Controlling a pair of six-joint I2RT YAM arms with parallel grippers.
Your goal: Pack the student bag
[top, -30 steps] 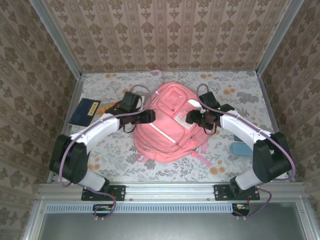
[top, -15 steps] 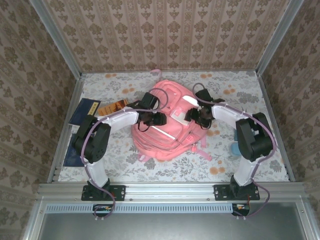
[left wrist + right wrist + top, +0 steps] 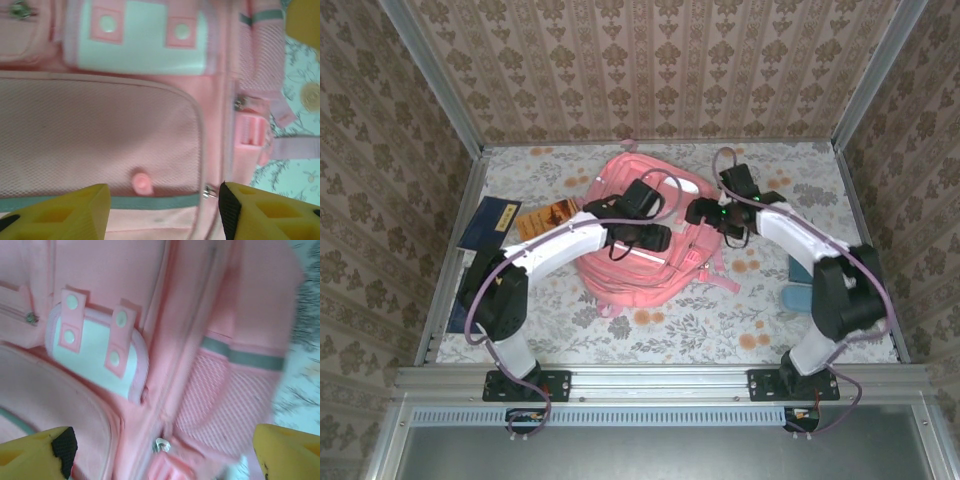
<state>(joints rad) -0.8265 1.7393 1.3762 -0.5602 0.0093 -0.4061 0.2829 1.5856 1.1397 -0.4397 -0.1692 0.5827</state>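
1. The tabletop [image 3: 670, 330] carries everything, and it is where the loose items lie, so in my judgement the packing is at an early stage.
2. The student bag [image 3: 640, 275] lies flat in the middle of the top view, front side up, with both arms reaching over it. The front pockets look zipped along the seams the wrist cameras show, and no opening is visible. I cannot tell whether the main compartment is open, because the arms cover part of it.
3. The left pincer [image 3: 162, 207] is spread over the large mesh-fronted pocket and has nothing between its fingers. The right pincer [image 3: 160, 450] is spread very wide above the bag's side, near the white patch [image 3: 100, 360], and also holds nothing.
4. A dark blue book [image 3: 488, 224] and an orange book [image 3: 546, 214] lie at centre left of the top view, just beside the bag and not yet inside it.
5. A teal case [image 3: 801, 283] sits at centre right, apart from the bag.
6. A small zip pull [image 3: 207, 191] shows at the pocket's corner, close to the left pincer. The likely work remaining is to open a zip and then load the books.
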